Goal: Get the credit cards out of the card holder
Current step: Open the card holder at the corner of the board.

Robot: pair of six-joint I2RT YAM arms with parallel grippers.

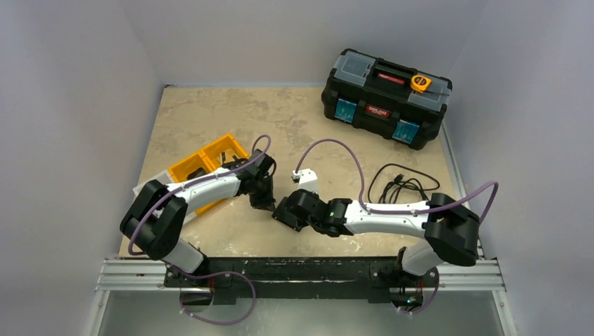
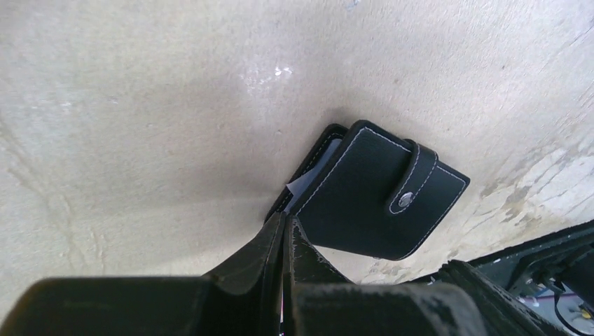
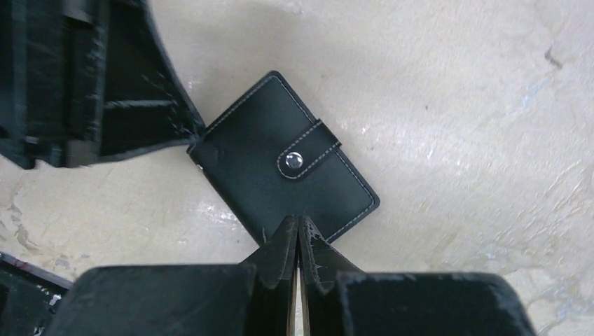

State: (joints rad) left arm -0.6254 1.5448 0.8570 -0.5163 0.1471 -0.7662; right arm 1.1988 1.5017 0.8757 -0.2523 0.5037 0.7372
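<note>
top view: two arms meeting over the middle of the beige worktop (image 1: 210, 115), left hand (image 1: 264, 201) and right hand (image 1: 281, 211) almost tip to tip, with the holder largely hidden between them. left wrist view: black holder (image 2: 382, 199) flat on the worktop, closed, with a stitched strap (image 2: 420, 171) across the cover, fastened by a metal snap (image 2: 405, 201). cards (image 2: 300, 186) seen only as thin pale and grey-blue edges between the covers at the open side. left hand fingers (image 2: 263, 252) pressed together, tips against the near corner of the holder just beside those edges; cannot tell whether pinching a cover edge or merely touching. right wrist view: right hand fingers (image 3: 277, 252) likewise pressed together, tips over the near edge of the holder; cannot tell whether gripping it. left hand in the same view touching a corner at the other end. elsewhere in the top view: black toolbox (image 1: 384, 98) at the far right corner of the worktop, orange bins (image 1: 206, 164) behind the left arm, coiled black cable (image 1: 403, 185) near the right arm, all well apart from the holder.
</note>
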